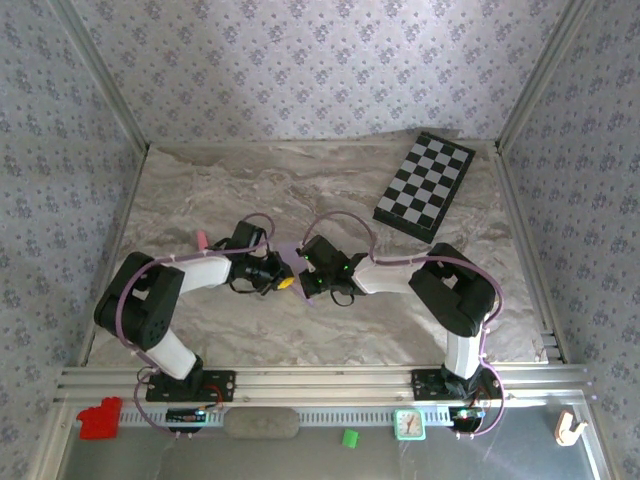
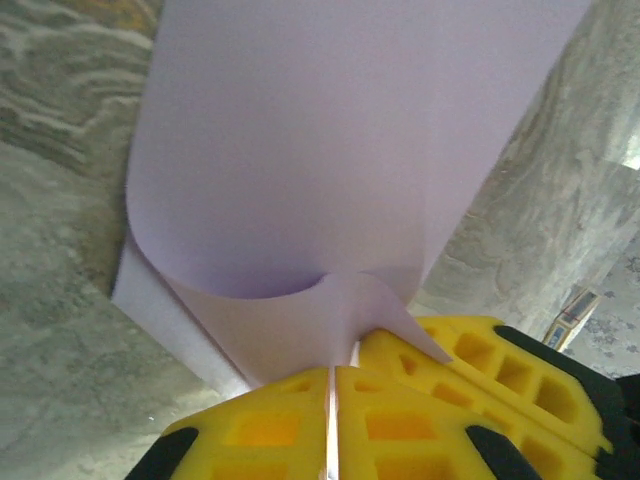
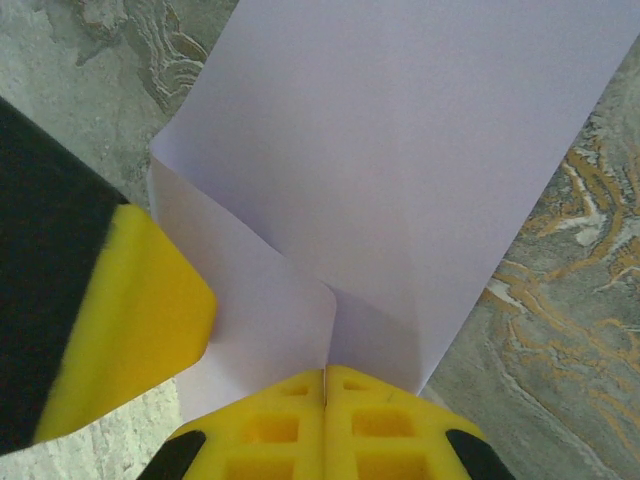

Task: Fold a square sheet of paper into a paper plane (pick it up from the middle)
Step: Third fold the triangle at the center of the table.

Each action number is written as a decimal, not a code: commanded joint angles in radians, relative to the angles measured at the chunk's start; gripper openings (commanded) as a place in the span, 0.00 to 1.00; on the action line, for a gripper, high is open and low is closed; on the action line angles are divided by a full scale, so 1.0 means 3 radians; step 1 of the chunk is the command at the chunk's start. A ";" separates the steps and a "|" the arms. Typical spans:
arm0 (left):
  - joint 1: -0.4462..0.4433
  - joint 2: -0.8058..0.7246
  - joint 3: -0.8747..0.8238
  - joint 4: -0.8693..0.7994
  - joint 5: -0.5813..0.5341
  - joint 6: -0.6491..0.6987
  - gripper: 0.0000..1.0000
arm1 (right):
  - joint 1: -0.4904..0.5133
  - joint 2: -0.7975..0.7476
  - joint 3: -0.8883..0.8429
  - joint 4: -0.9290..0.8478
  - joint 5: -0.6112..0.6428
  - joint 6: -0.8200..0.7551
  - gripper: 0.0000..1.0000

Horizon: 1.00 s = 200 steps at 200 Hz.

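- Two grippers meet at the middle of the marbled table (image 1: 200, 200), tips almost against each other, in the top view.
- Left gripper (image 2: 330, 375): the yellow fingers (image 2: 400, 425) are close together with only a thin slit between them. A lower edge of the square sheet of paper (image 2: 320, 150) runs into that slit, but it is not yet pinching the sheet.
- Right gripper (image 3: 325, 375): the yellow fingers (image 3: 385, 430) are pressed flat together, and the sheet's edge enters the seam. It is pinching the same sheet.
- Sheet, left wrist view: pale lilac and lifted off the table. It curls over into a rounded loop above the fingers, with a second layer showing underneath at lower left.
- Sheet, right wrist view (image 3: 400, 150): one flap bends over toward the left, with its rounded corner just above the fingertips.
- Top view: the sheet (image 1: 289, 252) shows as small lilac patches between the left gripper (image 1: 285, 282) and the right gripper (image 1: 309, 276), mostly hidden by the wrists.
- Each wrist camera sees the other gripper's yellow-and-black finger just beside its own.
- Chequered board (image 1: 424, 185): lies flat at the far right of the table, well apart from both grippers.
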 commanded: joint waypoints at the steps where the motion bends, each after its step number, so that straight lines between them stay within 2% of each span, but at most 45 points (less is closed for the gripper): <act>1: -0.0001 0.0062 -0.0060 -0.0018 -0.0046 0.0089 0.10 | -0.0013 0.0068 0.0053 -0.0194 -0.0036 0.0024 0.00; 154: 0.0019 0.0162 -0.0046 -0.0310 -0.0288 0.0145 0.09 | -0.0059 0.0017 0.0191 -0.0281 -0.0164 0.0048 0.03; 181: 0.0019 0.0224 -0.0030 -0.0434 -0.0380 0.0166 0.09 | -0.0113 -0.0097 0.0467 -0.0650 -0.0242 0.0174 0.12; 200: 0.0019 0.0264 -0.0043 -0.0453 -0.0406 0.0157 0.08 | -0.0184 -0.0211 0.0554 -0.0845 -0.0258 0.0342 0.27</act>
